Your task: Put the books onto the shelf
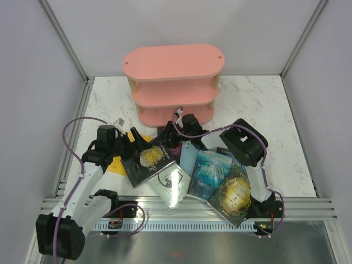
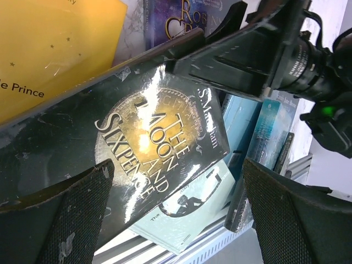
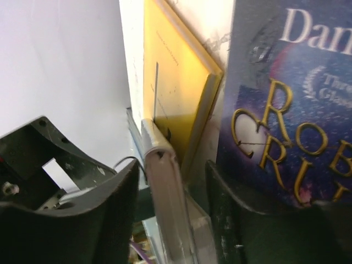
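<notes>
Pale grey walls (image 1: 33, 66) and metal rails (image 1: 192, 204) box in a white marbled worktop (image 1: 258, 104). The pink shelf (image 1: 173, 63) stands at the back. The books (image 1: 209, 176) lie overlapped in front of it, towards the near rail. The left jaws hang wide apart over the black book (image 2: 154, 148), holding nothing. The right jaws stand apart astride the upturned edge of a thin book (image 3: 165, 181) beside the yellow book (image 3: 176, 93); whether they touch it is unclear.

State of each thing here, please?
shelf, upright, no books seen on it.
books, overlapping heap on the table, none shelved.
left tool, wide open above the black book.
right tool, open, astride a book's edge, not clamped.
</notes>
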Available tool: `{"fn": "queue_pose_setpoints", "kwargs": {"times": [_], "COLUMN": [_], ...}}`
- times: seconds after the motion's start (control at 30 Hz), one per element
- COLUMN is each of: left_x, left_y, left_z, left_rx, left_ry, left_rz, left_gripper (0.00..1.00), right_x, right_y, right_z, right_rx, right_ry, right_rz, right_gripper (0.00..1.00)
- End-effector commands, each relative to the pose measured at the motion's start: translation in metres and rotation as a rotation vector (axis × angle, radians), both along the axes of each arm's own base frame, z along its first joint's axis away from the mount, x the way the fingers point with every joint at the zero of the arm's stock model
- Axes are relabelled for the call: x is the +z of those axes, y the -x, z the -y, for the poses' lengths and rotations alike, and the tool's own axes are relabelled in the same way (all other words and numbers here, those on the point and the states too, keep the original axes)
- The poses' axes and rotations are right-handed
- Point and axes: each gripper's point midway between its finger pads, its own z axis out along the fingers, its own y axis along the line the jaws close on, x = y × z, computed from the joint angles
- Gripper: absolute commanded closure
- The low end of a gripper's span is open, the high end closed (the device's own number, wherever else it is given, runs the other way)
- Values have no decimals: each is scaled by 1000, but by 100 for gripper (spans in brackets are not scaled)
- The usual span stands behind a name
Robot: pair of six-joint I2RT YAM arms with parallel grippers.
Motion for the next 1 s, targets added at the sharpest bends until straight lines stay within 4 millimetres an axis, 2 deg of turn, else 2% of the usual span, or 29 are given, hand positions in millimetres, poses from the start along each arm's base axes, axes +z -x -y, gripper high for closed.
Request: {"fn": "queue_pose_setpoints", "kwargs": {"times": [0.0, 0.13, 0.17, 0.2, 0.33, 0.43, 0.53, 0.63, 0.7, 0.73, 0.8, 0.83, 0.87, 0.9, 0.93, 0.97], "left_x": [8, 9, 9, 9, 14, 22, 34, 45, 53, 54, 61, 62, 66, 66, 66, 66], "left_y": [1, 0, -1, -1, -4, -7, -10, -11, -10, -7, -5, -3, 0, 2, 4, 6], "left_z": [3, 3, 2, 2, 1, 0, -3, -8, -12, -13, -16, -16, -16, -13, -12, -11], "left_rx": [-24, -26, -24, -24, -20, -16, -10, -4, 6, 9, 22, 27, 29, 31, 32, 34], "left_ry": [18, 17, 15, 15, 7, 0, -13, -32, -50, -55, -55, -52, -43, -20, -8, 3], "left_rz": [18, 23, 24, 24, 40, 57, 80, 97, 116, 107, 119, 114, 126, 117, 114, 110], "left_gripper": [0, 0, 0, 0, 0, 0, 0, 0, 0, 0, 0, 0, 0, 0, 0, 0], "right_x": [19, 15, 14, 14, 20, 37, 59, 93, 107, 124, 129, 146, 148, 156, 173, 177], "right_y": [-6, 1, 3, 4, 4, 3, 4, 16, 22, 26, 31, 33, 33, 33, 36, 30], "right_z": [-15, -15, -14, -13, -8, 0, 12, 27, 35, 43, 55, 65, 75, 82, 91, 101], "right_rx": [14, 38, 42, 46, 47, 26, -11, -51, -79, -103, -134, -164, -191, -210, -229, -264], "right_ry": [-103, -98, -92, -87, -51, -53, -59, -99, -109, -123, -94, -107, -90, -99, -125, -121], "right_rz": [37, 49, 46, 49, 74, 88, 87, 88, 71, 90, 76, 101, 88, 89, 111, 106], "right_gripper": [47, 78, 94, 100, 100, 100, 100, 100, 100, 100, 100, 100, 100, 100, 100, 100]}}
